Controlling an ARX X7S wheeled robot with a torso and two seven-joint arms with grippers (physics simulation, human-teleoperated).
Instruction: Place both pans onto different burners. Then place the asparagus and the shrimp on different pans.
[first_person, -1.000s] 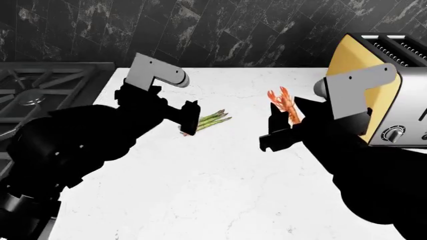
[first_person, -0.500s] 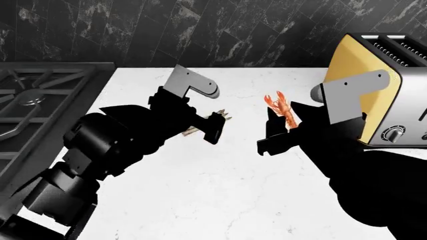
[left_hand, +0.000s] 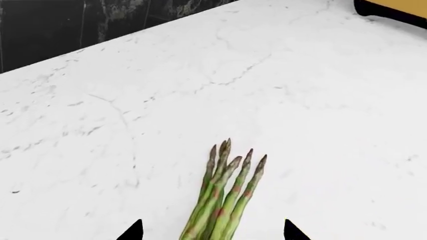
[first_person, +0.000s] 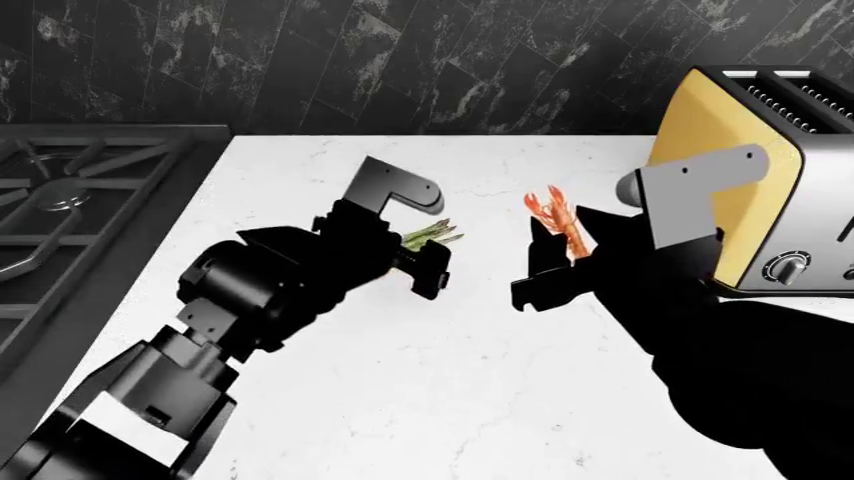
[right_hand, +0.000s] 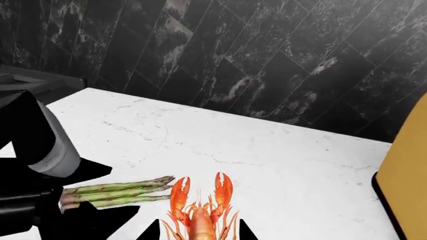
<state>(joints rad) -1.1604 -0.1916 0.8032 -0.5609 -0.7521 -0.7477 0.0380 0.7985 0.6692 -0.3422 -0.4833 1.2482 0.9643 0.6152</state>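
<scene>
**Two grippers engaging the asparagus and the shrimp on the counter**

Two arms are reaching over the white marble counter (first_person: 441, 380), the nearest surface in the head view. The left gripper (first_person: 430, 268) is sitting low at the stalk end of the asparagus (first_person: 430, 237). In the left wrist view, its two dark fingertips (left_hand: 135, 231) are standing wide apart, one on each side of the asparagus (left_hand: 225, 200), with clear counter showing between each tip and the bundle. The jaws are therefore spread and are not pressing on the spears. The bundle is lying flat on the counter, its tips pointing away from the gripper.

The right gripper (first_person: 550, 268) is positioned to the right of the left one. The shrimp (first_person: 558, 218) is projecting from its front end. In the right wrist view, the shrimp (right_hand: 199, 210) is sitting between the two fingertips (right_hand: 155, 231), which are close against its body; the jaws are narrow and appear to be gripping it. The asparagus (right_hand: 117, 191) is lying just beside it, with the left gripper (right_hand: 47, 207) over its cut end.

Farther back, a yellow toaster (first_person: 747, 170) is standing at the counter's right edge. The burners (first_person: 67, 200) are lying at the far left, well apart from both items. A dark marble wall (first_person: 400, 60) is closing off the rear. Neither pan is showing in any view.
</scene>
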